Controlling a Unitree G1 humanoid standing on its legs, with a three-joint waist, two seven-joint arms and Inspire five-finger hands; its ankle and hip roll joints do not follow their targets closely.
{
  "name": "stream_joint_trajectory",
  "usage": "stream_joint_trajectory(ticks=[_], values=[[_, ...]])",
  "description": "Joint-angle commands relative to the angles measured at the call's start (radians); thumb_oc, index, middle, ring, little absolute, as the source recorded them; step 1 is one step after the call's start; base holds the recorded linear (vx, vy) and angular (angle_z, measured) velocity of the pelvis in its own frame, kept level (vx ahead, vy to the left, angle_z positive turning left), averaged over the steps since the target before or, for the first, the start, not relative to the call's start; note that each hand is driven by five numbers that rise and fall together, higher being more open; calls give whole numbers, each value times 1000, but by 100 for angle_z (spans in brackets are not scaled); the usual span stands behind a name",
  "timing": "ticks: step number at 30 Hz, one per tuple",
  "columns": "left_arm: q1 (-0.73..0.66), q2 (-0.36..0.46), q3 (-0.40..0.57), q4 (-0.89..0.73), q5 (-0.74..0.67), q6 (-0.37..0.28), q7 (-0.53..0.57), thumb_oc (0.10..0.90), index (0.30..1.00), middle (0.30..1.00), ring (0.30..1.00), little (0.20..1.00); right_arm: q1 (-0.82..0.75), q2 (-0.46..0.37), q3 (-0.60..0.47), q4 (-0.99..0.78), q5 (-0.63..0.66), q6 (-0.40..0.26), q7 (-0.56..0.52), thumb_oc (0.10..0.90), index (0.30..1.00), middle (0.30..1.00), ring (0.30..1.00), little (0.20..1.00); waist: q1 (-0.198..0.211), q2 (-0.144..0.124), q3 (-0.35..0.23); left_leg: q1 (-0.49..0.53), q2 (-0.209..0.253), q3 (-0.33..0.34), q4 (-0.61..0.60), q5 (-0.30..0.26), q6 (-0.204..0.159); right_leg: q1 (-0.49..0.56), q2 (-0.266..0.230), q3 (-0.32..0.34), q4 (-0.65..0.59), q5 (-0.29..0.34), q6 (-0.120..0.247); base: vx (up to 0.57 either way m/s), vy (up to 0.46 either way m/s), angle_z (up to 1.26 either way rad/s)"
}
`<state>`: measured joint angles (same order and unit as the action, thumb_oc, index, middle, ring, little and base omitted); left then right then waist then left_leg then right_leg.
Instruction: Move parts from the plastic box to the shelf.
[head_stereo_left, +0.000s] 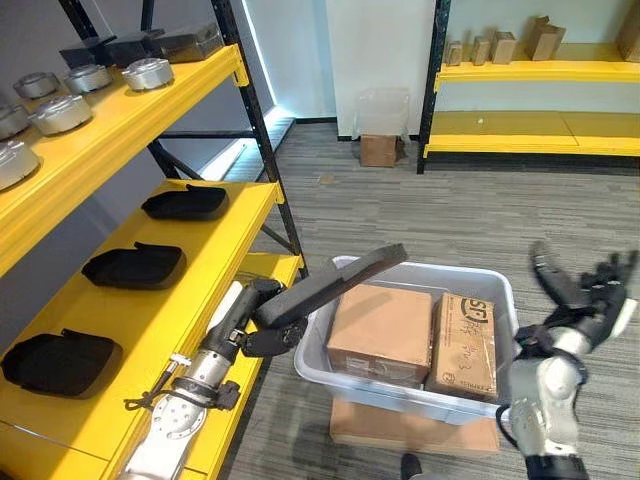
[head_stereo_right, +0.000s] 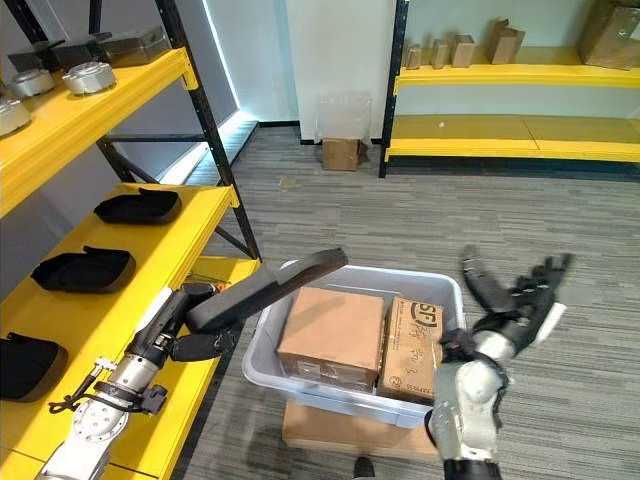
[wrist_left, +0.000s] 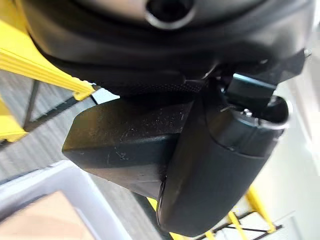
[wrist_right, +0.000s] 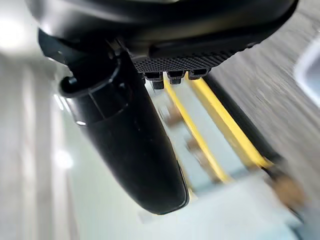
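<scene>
Left robot hand (head_stereo_left: 268, 335) clamped round the low end of a flat black part (head_stereo_left: 335, 282), thumb under, fingers over. Part tilted up toward two o'clock, high end hanging over the far-left corner of the box (head_stereo_left: 495, 283), clear of the cardboard cartons (head_stereo_left: 380, 330) inside. Carrying step by the look of it: lifted out, not yet shelved. Best swung toward nine o'clock, levelled on the way, tail kept above the box rim and the yellow shelf (head_stereo_left: 225, 235) edge. Bare yellow between the black trays (head_stereo_left: 133, 266) already lying there looks the likely spot; grip to be held firm, since the long overhang could lever the part loose. Right robot hand (head_stereo_left: 585, 295) at three o'clock of the box, fingers spread wide, holding nothing, well apart from the part.
</scene>
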<state>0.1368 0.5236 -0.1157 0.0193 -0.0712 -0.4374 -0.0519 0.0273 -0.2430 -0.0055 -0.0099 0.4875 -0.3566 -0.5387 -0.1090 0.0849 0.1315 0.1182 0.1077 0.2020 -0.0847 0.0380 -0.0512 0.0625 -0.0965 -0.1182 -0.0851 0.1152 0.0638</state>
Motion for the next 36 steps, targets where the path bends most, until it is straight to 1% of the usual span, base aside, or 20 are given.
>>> stream_joint_trajectory(ticks=[1, 2, 3, 5, 9, 12, 13, 15, 16, 17, 19, 21, 22, 24, 25, 27, 29, 30, 32, 36], values=[[-140, 33, 116, -128, -28, -149, 82, 400, 300, 300, 300, 300, -94, -64, -3, -136, -196, -67, 118, 900, 1000, 1000, 1000, 1000, -14, -54, -27, 64, 13, 6, 3, -43, -11, 29, -95, 102, 8, -24, 97, -44, 173, 0], [-140, 33, 116, -130, -30, -149, 81, 400, 300, 300, 300, 300, -92, -65, 3, -141, -202, -67, 122, 900, 1000, 1000, 1000, 1000, -14, -54, -27, 64, 12, 7, 3, -43, -11, 28, -97, 102, 6, -21, 99, -70, 240, -2], [-150, 34, 112, -134, -31, -144, 76, 400, 300, 300, 300, 300, -94, -77, 26, -152, -235, -76, 147, 900, 1000, 1000, 1000, 1000, -14, -56, -29, 62, 6, 14, 0, -44, -10, 23, -105, 98, -2, -12, 109, -72, 230, -3], [-165, 38, 100, -143, -30, -145, 64, 400, 300, 300, 300, 300, -99, -96, 59, -172, -285, -69, 148, 900, 1000, 1000, 1000, 1000, -11, -59, -29, 56, -8, 22, -2, -48, -5, 4, -119, 94, -2, 1, 126, -132, 348, -3], [-184, 35, 89, -152, -52, -152, 58, 400, 300, 300, 300, 300, -89, -110, 69, -192, -300, -58, 142, 900, 1000, 1000, 1000, 1000, -15, -62, -24, 48, -36, 29, -3, -58, 7, -36, -142, 96, -2, 35, 156, -125, 291, -2], [-183, 29, 90, -173, -54, -157, 59, 400, 300, 300, 300, 300, -83, -93, 64, -188, -288, -60, 151, 900, 1000, 1000, 1000, 1000, -20, -66, -9, 56, -54, 76, -3, -74, 12, -104, -171, 56, -2, 112, 169, -138, 230, -15], [-173, 25, 100, -192, -44, -158, 71, 400, 300, 300, 300, 300, -83, -78, 54, -181, -264, -56, 171, 900, 1000, 1000, 1000, 1000, -22, -68, 2, 57, -70, 99, -3, -80, 26, -106, -150, 37, 11, 130, 163, -150, 194, -30], [-179, 27, 108, -192, -64, -162, 66, 400, 300, 300, 300, 300, -77, -79, 48, -184, -254, -58, 171, 900, 1000, 1000, 1000, 1000, -27, -64, 7, 45, -80, 94, -3, -70, 43, -109, -106, 47, 98, 82, 149, -163, 160, -15], [-191, 27, 114, -192, -75, -161, 66, 400, 300, 300, 300, 300, -69, -82, 44, -193, -243, -52, 168, 900, 1000, 1000, 1000, 1000, -29, -56, 8, 31, -87, 90, -3, -62, 60, -117, -56, 38, 199, 17, 132, -235, 161, 1], [-221, 27, 116, -191, -88, -151, 61, 400, 300, 300, 300, 300, -50, -86, 44, -197, -228, -60, 164, 900, 1000, 1000, 1000, 1000, -30, -53, 5, -2, -108, 65, -2, -52, 85, -129, 13, 49, 313, -65, 95, -246, 159, 4], [-252, 17, 106, -195, -102, -142, 41, 400, 300, 300, 300, 300, -29, -84, 44, -213, -240, -61, 151, 900, 1000, 1000, 1000, 1000, -40, -52, 3, -24, -136, 19, -1, -51, 104, -147, 79, 90, 414, -105, 67, -195, 84, 27], [-272, 13, 92, -195, -106, -148, 30, 400, 300, 300, 300, 300, -24, -82, 49, -218, -251, -62, 143, 900, 1000, 1000, 1000, 1000, -46, -48, 5, -40, -148, -13, -3, -44, 115, -179, 134, 124, 505, -115, 53, -221, 0, 69], [-288, 10, 79, -194, -125, -152, 23, 400, 300, 300, 300, 300, -30, -81, 52, -206, -259, -78, 128, 900, 1000, 1000, 1000, 1000, -49, -49, 9, -50, -168, -42, -3, -42, 119, -202, 158, 135, 519, -128, 43, -225, -57, 78], [-283, 0, 79, -197, -146, -152, 10, 400, 300, 300, 300, 300, -29, -82, 46, -197, -250, -79, 131, 900, 1000, 1000, 1000, 1000, -48, -49, 16, -47, -175, -66, -3, -39, 117, -199, 148, 127, 481, -119, 39, -146, -67, 50], [-279, -7, 78, -201, -152, -147, 3, 400, 300, 300, 300, 300, -29, -83, 42, -192, -240, -77, 137, 900, 1000, 1000, 1000, 1000, -49, -45, 19, -43, -173, -79, -3, -36, 111, -186, 142, 124, 444, -125, 33, -112, -89, 15], [-264, -21, 75, -205, -148, -142, -8, 400, 300, 300, 300, 300, -23, -81, 33, -189, -224, -60, 153, 900, 1000, 1000, 1000, 1000, -56, -42, 17, -41, -172, -106, -3, -32, 99, -156, 139, 139, 347, -113, 27, -104, -99, 11], [-251, -29, 71, -208, -150, -141, -16, 400, 300, 300, 300, 300, -16, -80, 27, -188, -229, -64, 161, 900, 1000, 1000, 1000, 1000, -58, -41, 10, -43, -171, -120, -3, -26, 89, -121, 141, 155, 263, -102, 21, -71, -72, 11], [-248, -29, 70, -208, -148, -143, -15, 400, 300, 300, 300, 300, -14, -80, 27, -187, -230, -66, 161, 900, 1000, 1000, 1000, 1000, -59, -40, 9, -43, -170, -122, -3, -25, 88, -112, 142, 158, 245, -97, 20, -78, -64, 9], [-230, -28, 72, -215, -144, -149, -12, 400, 300, 300, 300, 300, -1, -79, 32, -195, -209, -53, 174, 900, 1000, 1000, 1000, 1000, -48, -38, -8, -66, -172, -128, -3, -13, 76, -60, 147, 175, 148, -98, 5, -165, -67, 0], [-214, -27, 74, -240, -124, -150, 0, 400, 300, 300, 300, 300, -9, -81, 59, -202, -198, -38, 178, 900, 1000, 1000, 1000, 1000, -34, -34, -11, -89, -178, -132, -3, -3, 70, -38, 144, 179, 106, -94, -3, -145, -26, -1]])
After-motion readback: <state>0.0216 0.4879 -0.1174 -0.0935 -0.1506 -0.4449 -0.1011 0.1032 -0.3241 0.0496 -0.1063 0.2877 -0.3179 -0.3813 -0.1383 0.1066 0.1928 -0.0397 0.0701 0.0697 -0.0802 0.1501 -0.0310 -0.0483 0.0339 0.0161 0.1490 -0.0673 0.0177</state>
